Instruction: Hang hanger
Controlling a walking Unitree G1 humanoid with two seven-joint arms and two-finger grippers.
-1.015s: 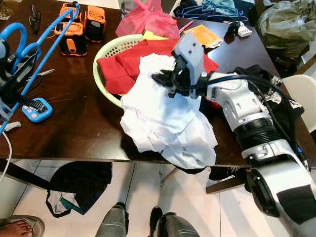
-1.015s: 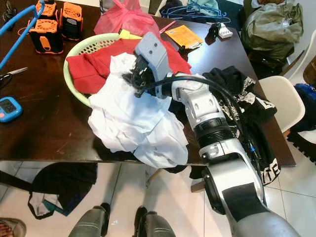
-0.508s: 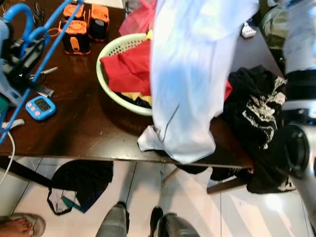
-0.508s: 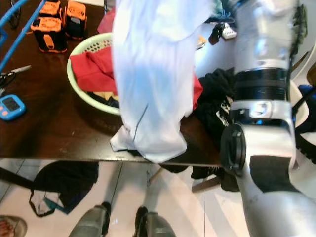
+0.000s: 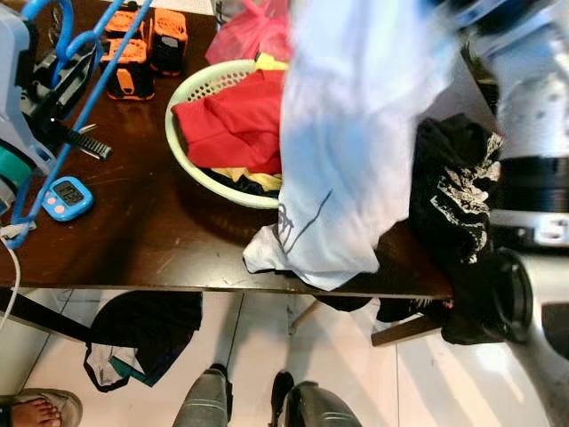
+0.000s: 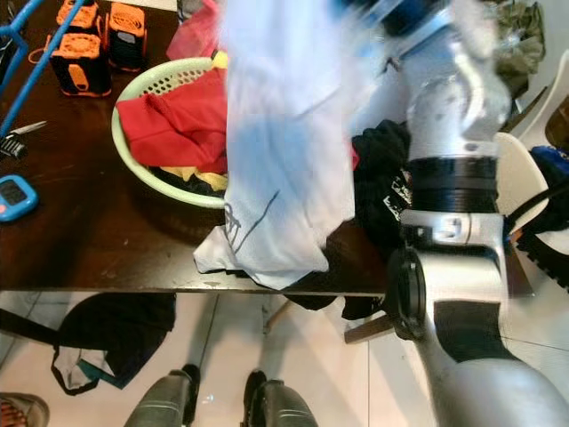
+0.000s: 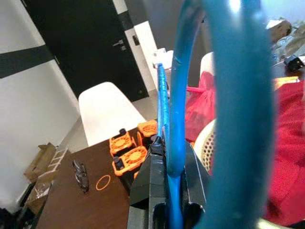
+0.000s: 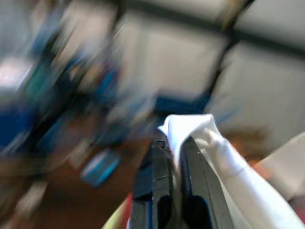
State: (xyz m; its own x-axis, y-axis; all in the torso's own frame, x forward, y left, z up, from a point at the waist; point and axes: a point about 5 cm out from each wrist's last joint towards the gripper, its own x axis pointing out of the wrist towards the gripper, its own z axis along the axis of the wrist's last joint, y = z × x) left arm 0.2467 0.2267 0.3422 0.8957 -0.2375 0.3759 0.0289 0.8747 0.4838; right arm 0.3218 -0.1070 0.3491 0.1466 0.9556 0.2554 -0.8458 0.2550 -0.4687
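In the right wrist view we saw the right gripper [image 8: 172, 157] with its two black fingers [image 8: 153, 183] pressed together on a fold of the white garment [image 8: 224, 164], the cloth pinched between them and trailing off to one side; the background there was blurred. In the left wrist view the left gripper [image 7: 167, 164] was closed around the shaft of the blue hanger [image 7: 233, 109], whose hook curved up close before the lens.

Moving outward, the head views showed the white garment [image 5: 351, 151] lifted high by the right arm [image 6: 453, 187] — it hung as a long drape over the near edge of the dark wooden table [image 5: 133, 231], its lower hem at the table's rim. The hanger [image 5: 76, 107] was held up at the robot's left, well apart from the garment. Between the two sat the pale green laundry basket [image 5: 182, 142] holding a red garment [image 5: 236, 124], with a black printed garment [image 5: 453, 196] heaped on the table to its right.

We judged the task to be at an early stage: both items were in hand, yet the garment was not on the hanger, and bringing them together — then hanging the hanger — remained to be done.
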